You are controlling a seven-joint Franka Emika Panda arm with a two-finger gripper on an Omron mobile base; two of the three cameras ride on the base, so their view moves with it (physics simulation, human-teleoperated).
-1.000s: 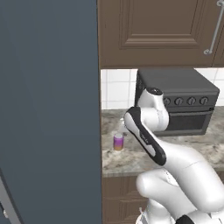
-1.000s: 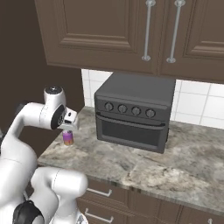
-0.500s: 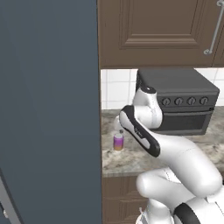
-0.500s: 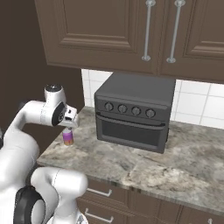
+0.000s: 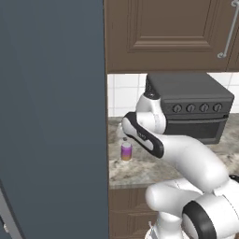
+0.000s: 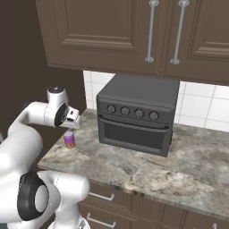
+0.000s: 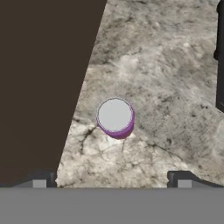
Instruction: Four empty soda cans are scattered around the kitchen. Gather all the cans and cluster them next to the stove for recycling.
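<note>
- Nearest to you, the white arm bends up from the base and reaches left over the grey marbled stone surface [image 6: 147, 172], with the hand turned to look straight down.
- The two-finger gripper [image 7: 114, 177] hangs above the can with its dark fingertips [image 7: 41, 178] wide apart, one on each side, and it holds nothing.
- Under it stands the small purple soda can with a tan band [image 5: 126, 151], upright on the surface, close to the dark brown side wall [image 7: 43, 78] at the left end of the surface.
- In the hand view the can's silver top [image 7: 115, 115] sits a little above the line between the fingertips, so I judge you should move the hand a little forward first, until the can is midway between them.
- Then come straight down, keep the hand vertical, and close low on the can's body, not on the rim.
- Take care of the dark wall: the finger on that side has little room.
- Farther back, well apart from the can, stands the boxy dark grey toaster oven [image 6: 136, 118] against the white tiles [image 6: 197, 105].
</note>
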